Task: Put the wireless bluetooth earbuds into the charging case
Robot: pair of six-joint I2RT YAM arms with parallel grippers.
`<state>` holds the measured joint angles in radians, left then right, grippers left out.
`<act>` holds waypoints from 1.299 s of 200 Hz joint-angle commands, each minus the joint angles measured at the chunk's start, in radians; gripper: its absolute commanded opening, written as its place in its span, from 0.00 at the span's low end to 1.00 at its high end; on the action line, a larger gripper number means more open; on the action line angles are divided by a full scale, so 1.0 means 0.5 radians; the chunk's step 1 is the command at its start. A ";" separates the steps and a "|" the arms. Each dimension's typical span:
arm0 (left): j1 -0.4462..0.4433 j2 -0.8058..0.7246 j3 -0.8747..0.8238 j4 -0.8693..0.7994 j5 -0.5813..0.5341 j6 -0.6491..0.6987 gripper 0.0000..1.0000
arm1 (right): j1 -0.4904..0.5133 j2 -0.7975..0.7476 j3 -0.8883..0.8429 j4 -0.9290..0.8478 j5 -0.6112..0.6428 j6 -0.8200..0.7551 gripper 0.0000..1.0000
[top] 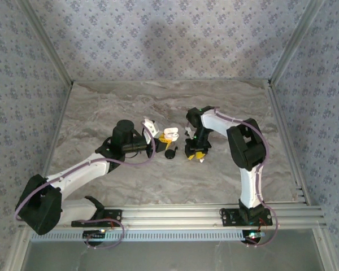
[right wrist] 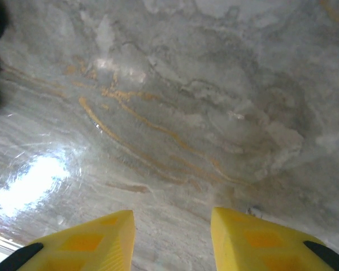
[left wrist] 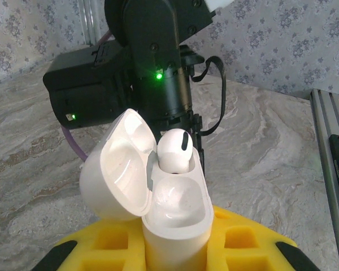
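The white charging case (left wrist: 176,226) stands upright with my left gripper (left wrist: 175,257) shut on its lower body, its yellow fingers (left wrist: 110,244) on either side. Its lid (left wrist: 116,169) hangs open to the left. One white earbud (left wrist: 175,148) sits in the far slot, and the near slot is empty. In the top view the case (top: 170,134) is held above mid-table by the left gripper (top: 163,136). Just right of it my right gripper (top: 196,154) points down. In its wrist view the right gripper (right wrist: 172,228) is open over the marble, with a small white earbud by its right finger.
A black round object with a short stem (top: 170,152) lies on the marble table (top: 130,186) just below the case and left of the right gripper. The right arm's black wrist (left wrist: 152,62) looms close behind the case. Aluminium rails (top: 282,130) border the table.
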<state>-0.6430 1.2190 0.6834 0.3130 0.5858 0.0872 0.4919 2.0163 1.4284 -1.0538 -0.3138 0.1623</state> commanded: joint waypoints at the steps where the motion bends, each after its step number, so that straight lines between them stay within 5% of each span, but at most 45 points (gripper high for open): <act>1: 0.007 -0.054 -0.008 0.016 0.013 0.029 0.12 | 0.013 -0.162 -0.002 -0.106 0.061 -0.053 0.43; 40: 0.010 -0.057 -0.008 0.020 0.013 0.025 0.12 | -0.017 -0.348 -0.117 -0.060 0.087 0.100 0.46; 89: 0.009 -0.057 -0.011 0.029 0.022 0.023 0.12 | 0.022 -0.443 -0.294 -0.059 0.462 -0.061 0.46; 162: 0.009 -0.068 -0.011 0.021 0.013 0.025 0.12 | 0.041 -0.466 -0.565 0.350 0.527 -0.060 0.50; 260: 0.009 -0.059 -0.011 0.024 0.009 0.019 0.12 | 0.062 -0.652 -0.841 0.707 0.599 -0.066 0.41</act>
<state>-0.6415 1.2171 0.6785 0.3130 0.5858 0.0868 0.5133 1.7184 1.0206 -0.7429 -0.0547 0.1402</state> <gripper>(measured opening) 0.196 0.413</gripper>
